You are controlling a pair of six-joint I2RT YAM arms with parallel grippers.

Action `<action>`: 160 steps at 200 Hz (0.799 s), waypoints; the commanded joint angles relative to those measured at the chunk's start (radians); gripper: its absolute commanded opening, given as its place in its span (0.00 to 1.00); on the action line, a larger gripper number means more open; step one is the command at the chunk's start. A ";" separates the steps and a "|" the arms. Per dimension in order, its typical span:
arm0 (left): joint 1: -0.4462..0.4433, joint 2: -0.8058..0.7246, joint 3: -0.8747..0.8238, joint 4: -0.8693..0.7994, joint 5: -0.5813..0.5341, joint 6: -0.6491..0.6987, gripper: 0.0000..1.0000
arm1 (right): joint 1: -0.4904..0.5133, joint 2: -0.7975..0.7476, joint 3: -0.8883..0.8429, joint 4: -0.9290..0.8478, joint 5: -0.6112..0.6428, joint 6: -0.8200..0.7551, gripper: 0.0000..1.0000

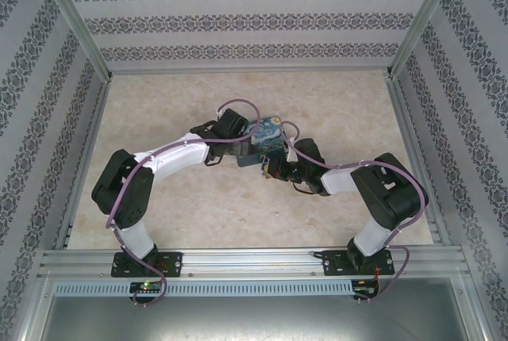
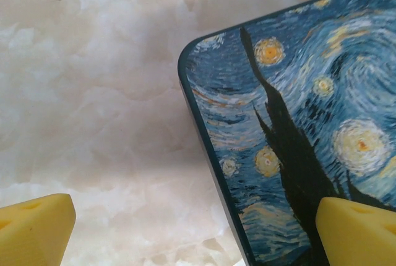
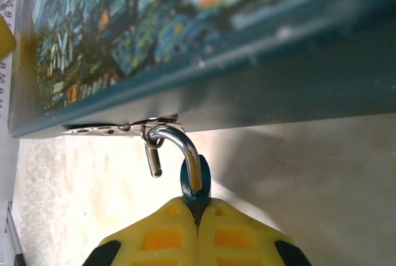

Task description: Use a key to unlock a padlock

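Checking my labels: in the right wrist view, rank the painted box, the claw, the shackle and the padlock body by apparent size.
1. painted box
2. right claw, inflated by nearness to the lens
3. shackle
4. padlock body, mostly hidden in the claw.

Most of the padlock [image 3: 194, 176] is hidden between the pressed-together fingers of the right hand [image 3: 197, 210]; just its shackle and a teal sliver show. The painted box [image 3: 185, 31] above is blurred and cut off by the edges.
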 commanded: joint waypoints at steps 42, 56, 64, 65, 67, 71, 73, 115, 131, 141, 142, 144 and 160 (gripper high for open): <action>-0.040 0.034 -0.009 -0.041 -0.095 0.016 1.00 | -0.006 0.020 -0.070 0.098 0.041 0.236 0.00; -0.044 0.040 -0.011 -0.041 -0.099 0.016 1.00 | -0.005 0.028 -0.075 0.123 0.044 0.280 0.00; -0.047 0.044 -0.011 -0.043 -0.102 0.017 1.00 | -0.004 0.032 -0.076 0.132 0.049 0.304 0.00; -0.047 0.044 -0.011 -0.043 -0.102 0.017 1.00 | -0.003 0.033 -0.076 0.133 0.050 0.307 0.00; -0.048 0.044 -0.011 -0.043 -0.102 0.017 1.00 | -0.003 0.034 -0.078 0.136 0.052 0.314 0.00; -0.049 0.047 -0.012 -0.043 -0.104 0.016 1.00 | -0.003 0.036 -0.079 0.143 0.056 0.327 0.00; -0.050 0.047 -0.012 -0.042 -0.104 0.017 1.00 | -0.003 0.038 -0.080 0.146 0.056 0.333 0.00; -0.060 0.060 -0.022 -0.046 -0.114 0.017 1.00 | -0.001 0.074 -0.090 0.212 0.077 0.455 0.00; -0.061 0.062 -0.027 -0.046 -0.113 0.015 1.00 | 0.000 0.080 -0.090 0.212 0.086 0.473 0.00; -0.061 0.063 -0.030 -0.046 -0.115 0.016 1.00 | 0.000 0.081 -0.093 0.213 0.092 0.482 0.00; -0.061 0.063 -0.031 -0.045 -0.116 0.016 1.00 | 0.000 0.081 -0.093 0.213 0.093 0.482 0.00; -0.061 0.063 -0.031 -0.046 -0.115 0.015 1.00 | 0.000 0.081 -0.093 0.213 0.094 0.483 0.00; -0.062 0.063 -0.033 -0.046 -0.115 0.017 1.00 | -0.001 0.077 -0.095 0.213 0.104 0.488 0.00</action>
